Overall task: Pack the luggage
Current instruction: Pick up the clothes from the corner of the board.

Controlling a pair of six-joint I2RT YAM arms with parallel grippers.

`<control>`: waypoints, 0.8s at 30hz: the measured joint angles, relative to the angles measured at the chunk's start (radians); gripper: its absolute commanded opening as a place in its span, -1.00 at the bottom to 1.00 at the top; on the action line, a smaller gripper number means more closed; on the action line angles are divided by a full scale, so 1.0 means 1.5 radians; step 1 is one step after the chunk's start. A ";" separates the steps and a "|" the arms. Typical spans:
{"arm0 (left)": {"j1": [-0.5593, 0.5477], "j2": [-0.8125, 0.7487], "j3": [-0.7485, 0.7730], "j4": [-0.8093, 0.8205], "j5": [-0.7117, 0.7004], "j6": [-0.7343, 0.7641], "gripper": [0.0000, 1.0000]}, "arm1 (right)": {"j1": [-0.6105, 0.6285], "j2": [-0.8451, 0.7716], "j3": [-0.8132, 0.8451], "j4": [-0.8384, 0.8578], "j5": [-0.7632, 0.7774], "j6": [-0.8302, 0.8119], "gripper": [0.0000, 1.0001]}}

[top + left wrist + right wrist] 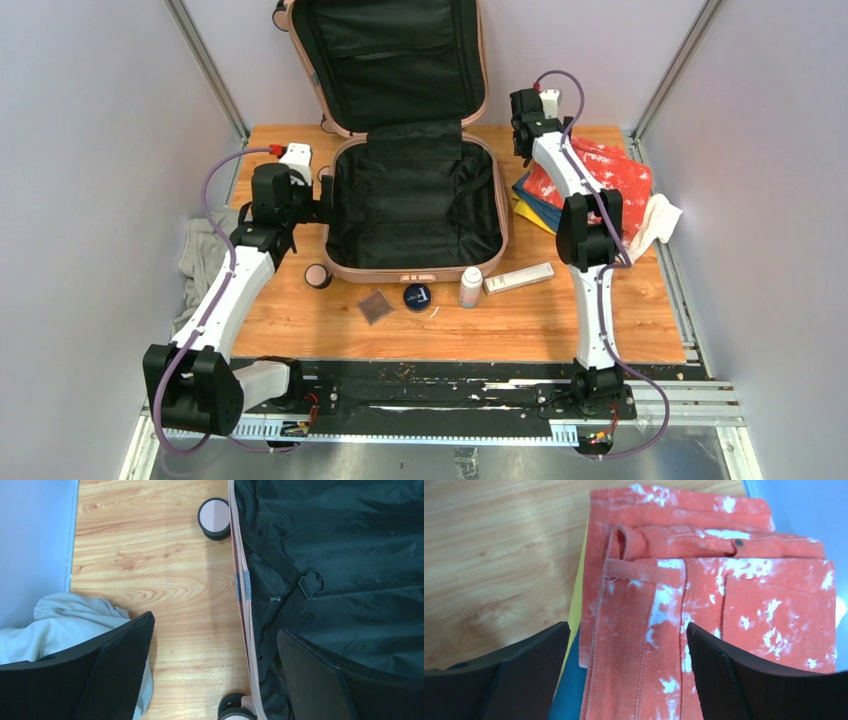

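**Item 1.** Small pale pink hard-shell luggage with black fabric lining: lying open at the middle of the wooden table, its lid leaning upright towards the back wall. The base tub is showing only lining and straps, so packing is judged to be at its very start.

**Item 2.** Right gripper: hovering with jaws spread wide and gripping nothing, directly over the folded orange trousers splashed with white. These are topping a stack of blue and yellow garments just right of the luggage.
- Step in hand, as judged: taking up the trousers.
- Doing it well is calling for a square descent. The fingers should be closing across the folded edge through every layer, so the bundle is rising whole and not unfurling.
- The carry should be clearing the pink rim before lowering, with the trousers going down flat on the lining.

**Item 3.** Left gripper: likewise wide open and empty, hanging over the luggage's left rim. One finger is sitting above the lining, the other above bare wood beside a crumpled pale grey garment. It is looking well placed for steadying the shell, provided it is keeping out of the other arm's path.

**Item 4.** Small goods lining the luggage's near side, awaiting later turns:
- round pink-lidded black pot
- dark square pouch
- round dark blue tin
- white bottle, standing upright
- long cream box
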State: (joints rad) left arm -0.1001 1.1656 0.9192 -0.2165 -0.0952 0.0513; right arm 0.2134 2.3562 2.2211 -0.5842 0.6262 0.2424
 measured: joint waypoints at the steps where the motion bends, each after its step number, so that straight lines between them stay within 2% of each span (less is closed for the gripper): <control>1: 0.000 0.001 0.001 -0.002 0.002 -0.001 1.00 | 0.000 0.008 0.002 -0.003 0.002 0.000 0.73; 3: 0.000 0.005 0.003 -0.004 0.004 -0.002 1.00 | -0.001 0.024 0.001 -0.014 0.002 0.001 0.64; 5: 0.000 0.005 0.004 -0.006 0.005 -0.003 1.00 | -0.003 0.034 -0.007 -0.018 0.002 0.004 0.47; 10: 0.000 0.005 0.004 -0.010 0.006 -0.005 1.00 | -0.012 0.032 -0.026 -0.019 -0.007 0.017 -0.38; 12: 0.000 0.004 0.004 -0.012 0.006 -0.004 1.00 | -0.017 0.021 -0.038 -0.017 -0.012 0.022 -0.58; 16: 0.000 -0.002 0.004 -0.014 0.006 -0.004 1.00 | -0.031 -0.017 -0.075 -0.005 -0.042 0.033 -0.71; 20: 0.000 -0.011 0.004 -0.022 0.003 -0.004 1.00 | -0.046 -0.072 -0.129 0.019 -0.092 0.042 -0.99; 24: 0.000 -0.028 0.004 -0.036 0.003 0.000 1.00 | -0.064 -0.137 -0.192 0.043 -0.149 0.052 -1.00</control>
State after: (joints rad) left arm -0.1001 1.1236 0.9257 -0.2703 -0.0906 0.0513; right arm 0.1173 2.1513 1.9339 -0.5198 0.4034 0.3206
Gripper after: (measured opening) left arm 1.000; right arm 0.272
